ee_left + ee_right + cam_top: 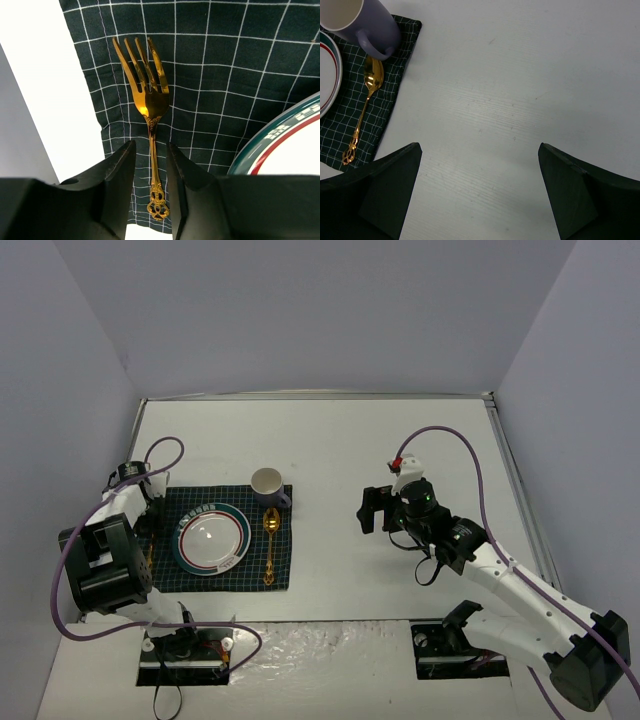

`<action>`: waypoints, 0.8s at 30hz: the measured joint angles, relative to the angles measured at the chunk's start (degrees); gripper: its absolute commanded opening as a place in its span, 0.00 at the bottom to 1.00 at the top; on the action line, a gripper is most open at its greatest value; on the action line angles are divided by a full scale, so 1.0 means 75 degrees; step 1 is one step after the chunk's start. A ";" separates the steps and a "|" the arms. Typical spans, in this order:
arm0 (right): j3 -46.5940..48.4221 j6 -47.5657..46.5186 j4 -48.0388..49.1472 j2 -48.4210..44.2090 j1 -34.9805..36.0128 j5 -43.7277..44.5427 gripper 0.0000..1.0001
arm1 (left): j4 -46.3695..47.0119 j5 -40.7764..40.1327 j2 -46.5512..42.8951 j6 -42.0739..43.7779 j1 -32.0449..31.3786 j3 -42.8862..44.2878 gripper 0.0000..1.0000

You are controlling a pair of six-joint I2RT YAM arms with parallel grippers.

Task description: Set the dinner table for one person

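On the white dinner table (330,440) lies a dark green checked cloth (255,575). On it are a white plate with red and green rings (213,539), a purple mug (268,485) and a gold spoon (270,540). A gold fork (150,110) lies flat on the cloth left of the plate (290,145). My left gripper (150,145) is low over the fork's handle, its jaws a little apart on either side of the handle without pinching it. My right gripper (480,146) is wide open and empty above bare tabletop, right of the cloth.
The left gripper (150,520) is at the cloth's left edge, close to the left wall. The right gripper (372,510) hovers mid-table. In the right wrist view the mug (365,22) and spoon (367,95) lie at the cloth's right edge (385,100).
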 measured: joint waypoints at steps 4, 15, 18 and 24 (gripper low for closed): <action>0.0000 -0.0002 0.0000 -0.0019 0.0000 0.0019 1.00 | -0.0043 -0.0065 0.0000 0.0000 0.0000 0.0000 0.39; 0.0003 0.0001 0.0000 -0.0016 0.0000 0.0018 1.00 | -0.0512 -0.0571 -0.0835 -0.0484 0.0000 0.0618 0.79; 0.0038 0.0006 -0.0002 0.0081 0.0000 0.0012 1.00 | -0.0642 -0.0750 -0.1585 -0.1033 0.0000 0.0824 0.85; 0.0103 0.0016 0.0000 0.0288 0.0000 0.0015 1.00 | -0.1060 -0.0762 -0.2259 -0.2561 0.0000 0.1001 0.89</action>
